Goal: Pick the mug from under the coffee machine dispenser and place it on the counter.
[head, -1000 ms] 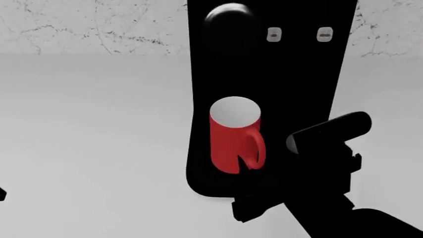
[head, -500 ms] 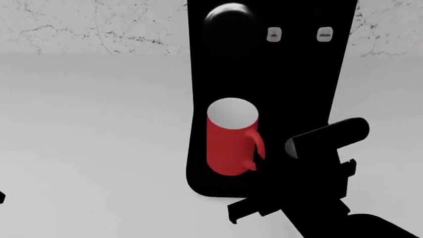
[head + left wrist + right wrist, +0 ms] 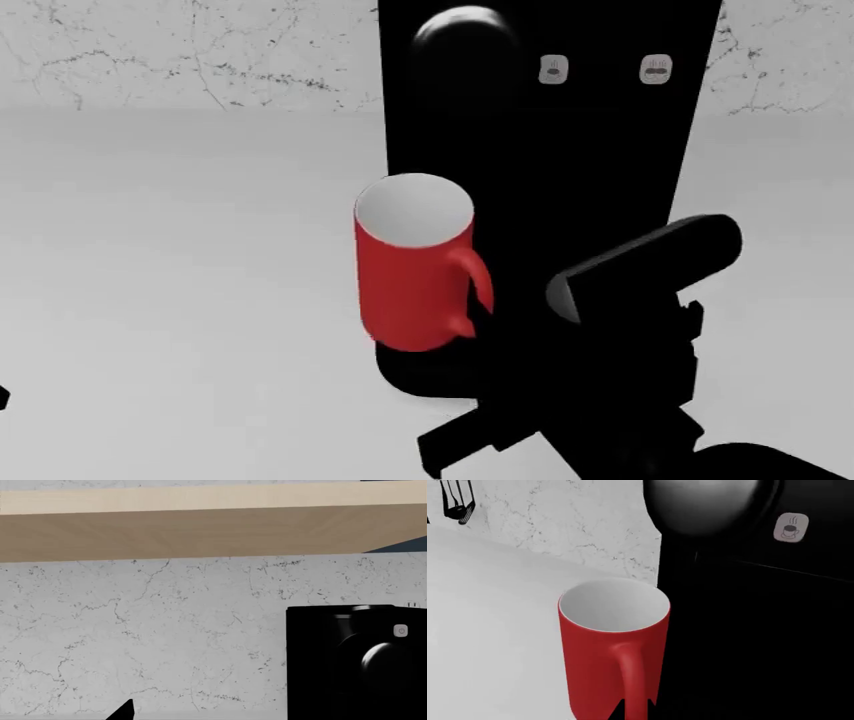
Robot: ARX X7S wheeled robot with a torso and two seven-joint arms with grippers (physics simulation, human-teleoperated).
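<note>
The red mug [image 3: 407, 270] with its pale inside hangs upright at the left edge of the black coffee machine dispenser [image 3: 547, 150], half over the white counter [image 3: 187, 260]. My right gripper [image 3: 467, 335] is shut on the mug's loop handle. In the right wrist view its two black fingertips [image 3: 617, 711] pinch the handle of the mug [image 3: 607, 645], beside the machine [image 3: 747, 605]. Whether the mug touches the machine's base is hidden. Of my left gripper only one fingertip [image 3: 123, 711] shows, far from the machine [image 3: 353, 665].
A marbled white wall [image 3: 187, 50] runs behind the counter. A wooden shelf [image 3: 200, 525] hangs above it. Dark utensils [image 3: 457, 502] hang on the wall at the far side. The machine's knob [image 3: 461, 35] and two grey buttons [image 3: 554, 70] face me.
The mug has moved left and up, off the middle of the machine's base towards the counter. My right gripper moved left with it, holding the handle.
</note>
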